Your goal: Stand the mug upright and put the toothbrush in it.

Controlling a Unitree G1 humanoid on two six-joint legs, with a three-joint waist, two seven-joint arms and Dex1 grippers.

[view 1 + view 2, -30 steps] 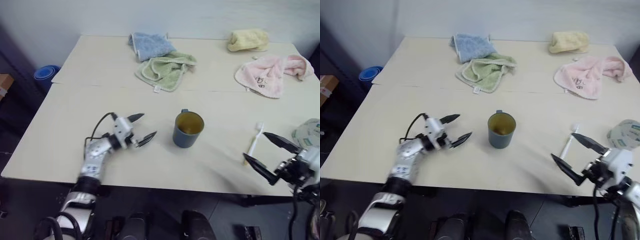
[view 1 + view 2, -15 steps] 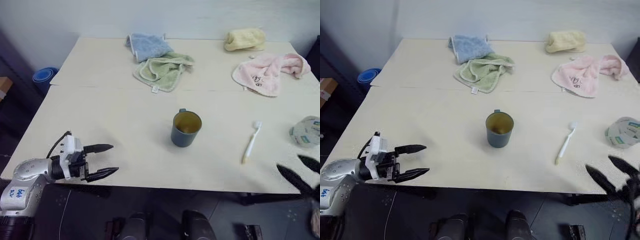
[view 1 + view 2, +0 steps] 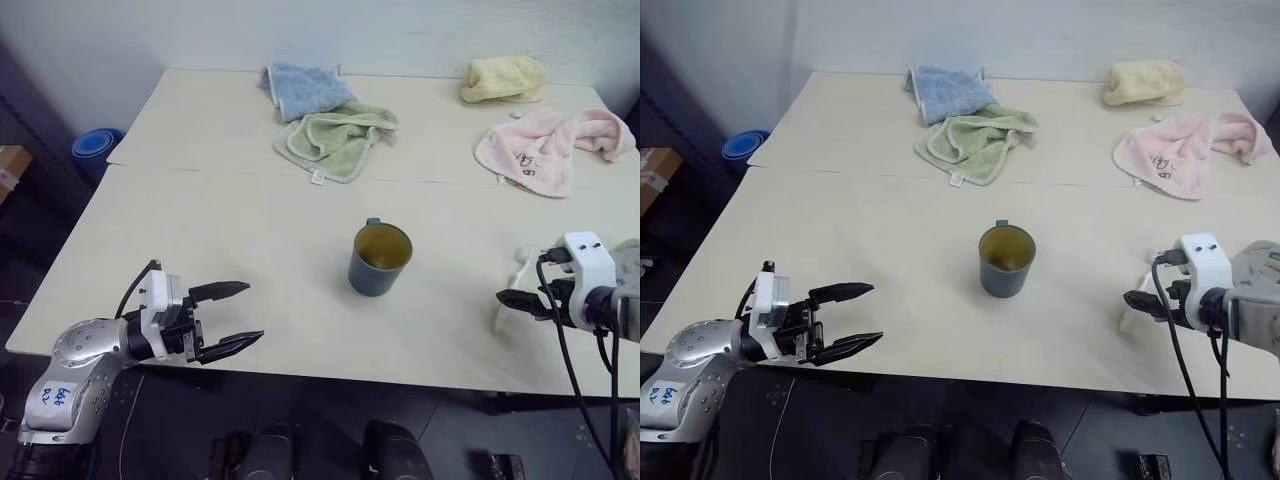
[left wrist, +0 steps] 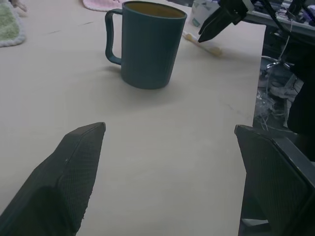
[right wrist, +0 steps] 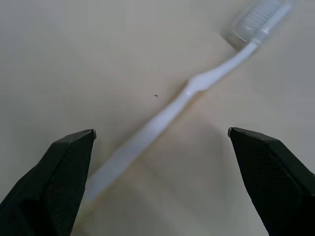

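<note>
The dark teal mug [image 3: 380,258] stands upright in the middle of the table, handle toward the far side, its olive inside empty. The white toothbrush [image 5: 197,86] lies flat on the table to its right. My right gripper [image 5: 161,131] hangs open just above the toothbrush handle and points down at it, one finger on each side, touching nothing. In the head views it [image 3: 508,300] covers the middle of the toothbrush [image 3: 499,321]. My left gripper [image 3: 252,312] is open and empty near the front left table edge, pointing level toward the mug [image 4: 147,44].
Blue [image 3: 305,90], green [image 3: 335,140], yellow [image 3: 500,78] and pink [image 3: 545,145] towels lie along the far half of the table [image 3: 200,230]. A blue object [image 3: 95,145] sits on the floor past the left edge.
My left gripper drew back from beside the mug to the front left edge. My right gripper came in from the front edge, tipped downward and now straddles the toothbrush handle.
</note>
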